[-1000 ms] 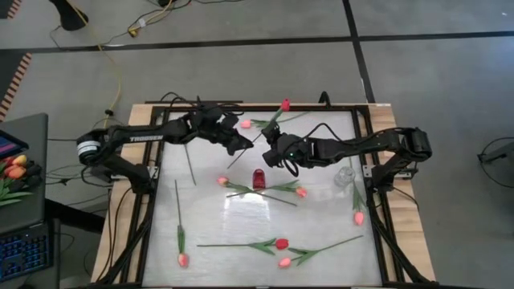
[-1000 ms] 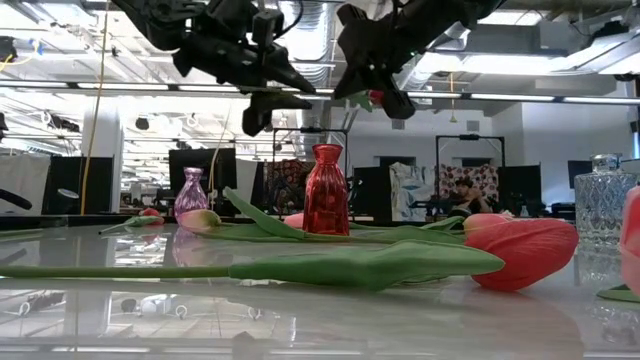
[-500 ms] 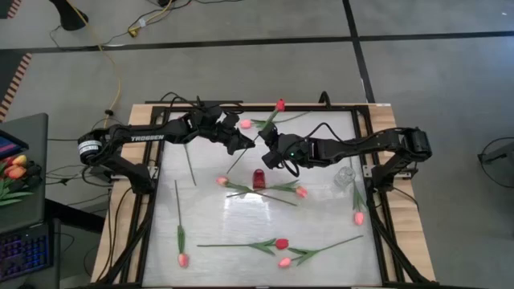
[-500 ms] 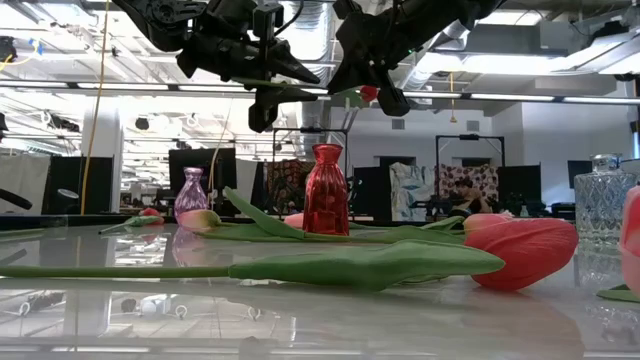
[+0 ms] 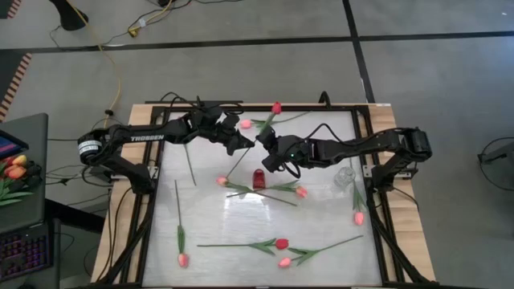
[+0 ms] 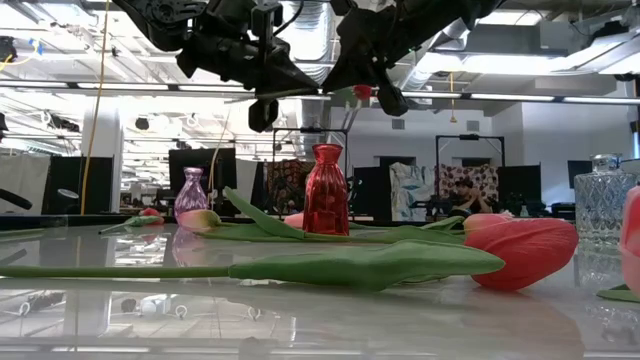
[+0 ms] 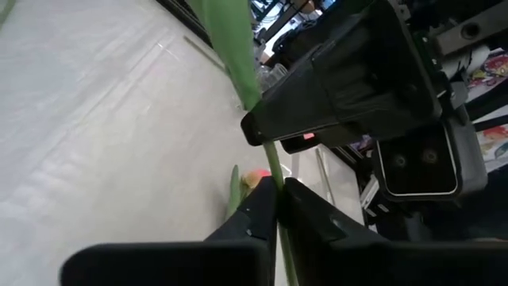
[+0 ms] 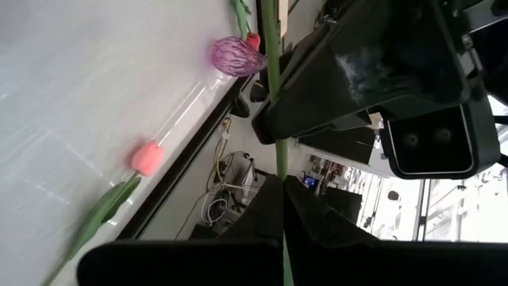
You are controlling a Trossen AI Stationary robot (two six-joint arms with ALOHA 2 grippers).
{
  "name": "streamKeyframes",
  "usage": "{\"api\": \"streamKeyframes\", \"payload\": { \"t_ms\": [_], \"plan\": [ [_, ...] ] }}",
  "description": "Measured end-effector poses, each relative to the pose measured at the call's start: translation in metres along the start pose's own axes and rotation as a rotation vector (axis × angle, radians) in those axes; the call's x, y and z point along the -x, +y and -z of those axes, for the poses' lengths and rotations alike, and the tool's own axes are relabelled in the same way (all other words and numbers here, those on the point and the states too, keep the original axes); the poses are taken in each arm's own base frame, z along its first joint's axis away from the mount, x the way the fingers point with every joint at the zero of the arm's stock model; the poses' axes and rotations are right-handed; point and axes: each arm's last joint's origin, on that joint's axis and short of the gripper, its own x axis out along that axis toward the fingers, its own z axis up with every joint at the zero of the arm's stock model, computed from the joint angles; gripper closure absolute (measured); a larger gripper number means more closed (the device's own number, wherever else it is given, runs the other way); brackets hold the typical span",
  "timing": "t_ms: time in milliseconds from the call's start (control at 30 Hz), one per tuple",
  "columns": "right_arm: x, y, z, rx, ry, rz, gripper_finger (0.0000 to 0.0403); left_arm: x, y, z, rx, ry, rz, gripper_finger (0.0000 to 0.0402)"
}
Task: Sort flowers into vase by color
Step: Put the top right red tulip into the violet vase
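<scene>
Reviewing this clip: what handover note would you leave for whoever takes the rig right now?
Left gripper: shut on the red tulip's stem, in the air above the table.
Right gripper: shut on the same stem, right beside it.
Red vase stands just below, no flower in it; clear vase looks empty too.
Done: nothing sorted.
Left: vase this tulip, then the other tulips lying on the table.

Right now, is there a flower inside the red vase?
No, the red vase stands with nothing in it, and both pincers hold one tulip above it.
</scene>
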Motion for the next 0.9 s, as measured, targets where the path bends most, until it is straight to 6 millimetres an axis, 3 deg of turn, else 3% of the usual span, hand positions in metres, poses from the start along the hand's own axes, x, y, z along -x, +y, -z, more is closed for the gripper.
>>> {"api": "streamKeyframes", "payload": {
  "t_ms": [267, 533, 700, 900],
  "plan": [
    [0.0, 0.0, -0.001, 0.008, -0.016, 0.0, 0.0354, 0.0, 0.0, 0.0, -0.01, 0.005, 0.006, 0.04],
    [0.002, 0.001, -0.004, 0.007, -0.07, -0.013, 0.0251, 0.001, 0.002, -0.001, -0.038, -0.019, -0.02, 0.0401],
    [0.006, -0.003, -0.011, -0.111, -0.056, 0.031, 0.0189, 0.007, 0.009, -0.008, -0.047, -0.058, -0.052, 0.0401],
    [0.015, -0.007, -0.02, -0.294, 0.034, 0.091, 0.0174, 0.025, 0.024, -0.022, -0.073, -0.137, -0.104, 0.0401]
  ]
}}
